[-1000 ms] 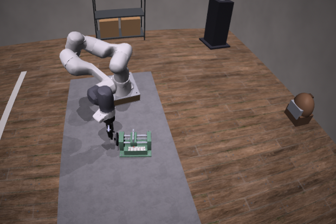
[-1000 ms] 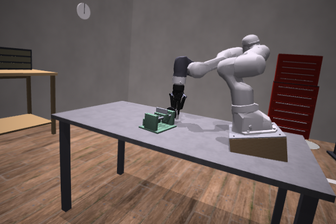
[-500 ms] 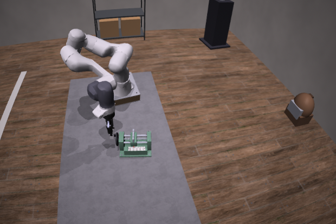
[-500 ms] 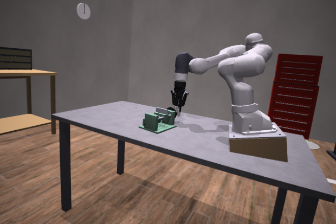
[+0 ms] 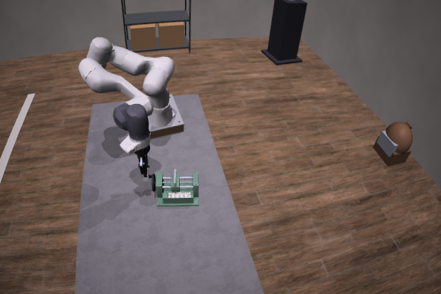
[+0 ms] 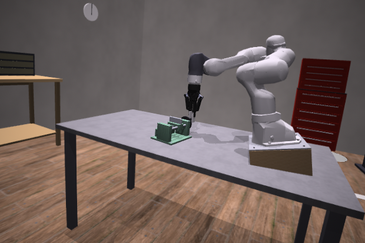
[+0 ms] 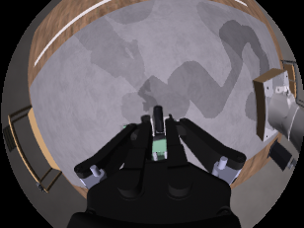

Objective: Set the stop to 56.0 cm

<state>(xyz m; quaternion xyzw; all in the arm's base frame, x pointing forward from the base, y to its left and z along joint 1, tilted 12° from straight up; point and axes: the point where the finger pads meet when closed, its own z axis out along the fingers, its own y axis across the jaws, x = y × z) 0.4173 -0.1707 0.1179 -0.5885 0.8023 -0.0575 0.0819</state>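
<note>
The green stop fixture [image 5: 177, 200] [image 6: 171, 139] [image 7: 159, 146] stands on the table, its two end posts joined by steel rods. The stop, a green carriage [image 5: 175, 186] [image 6: 176, 120] with an upright grey plate, sits left of mid-span in the top view. A white scale [image 5: 179, 195] with a small red mark lies below it; its numbers are too small to read. The black handwheel [image 5: 153, 182] [image 6: 186, 122] is on the fixture's left end. My gripper [image 5: 144, 175] [image 6: 191, 115] [image 7: 158, 113] points down and is shut on the handwheel's black crank handle [image 7: 158, 114], near the top of the wheel.
The grey table [image 5: 171, 247] [image 6: 221, 157] carries the fixture and the arm's base [image 5: 166, 129] [image 6: 280, 159]. The base stands behind the fixture in the top view. A shelf rack [image 5: 156, 17], a dark pedestal [image 5: 287, 30] and a red tool cabinet [image 6: 319, 110] stand away from the table.
</note>
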